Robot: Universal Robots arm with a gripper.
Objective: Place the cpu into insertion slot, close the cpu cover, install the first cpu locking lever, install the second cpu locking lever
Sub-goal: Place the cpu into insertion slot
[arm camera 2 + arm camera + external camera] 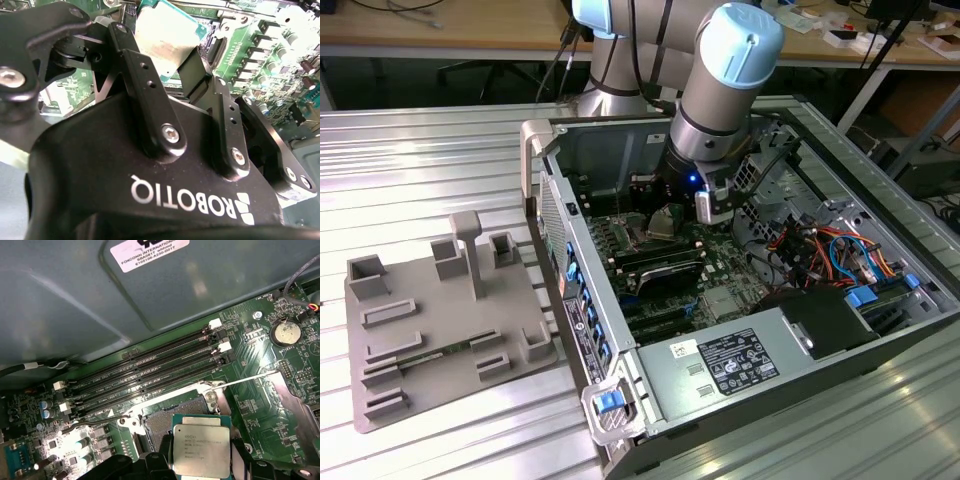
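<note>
On the ribbed metal table lies an open computer case, and the robot arm reaches down into it over the green motherboard. The gripper is clamped on the cpu, its black fingers pressing two opposite edges. The chip hangs just above the dark insertion slot, not seated in it, with the cpu cover swung open beside the slot
</note>
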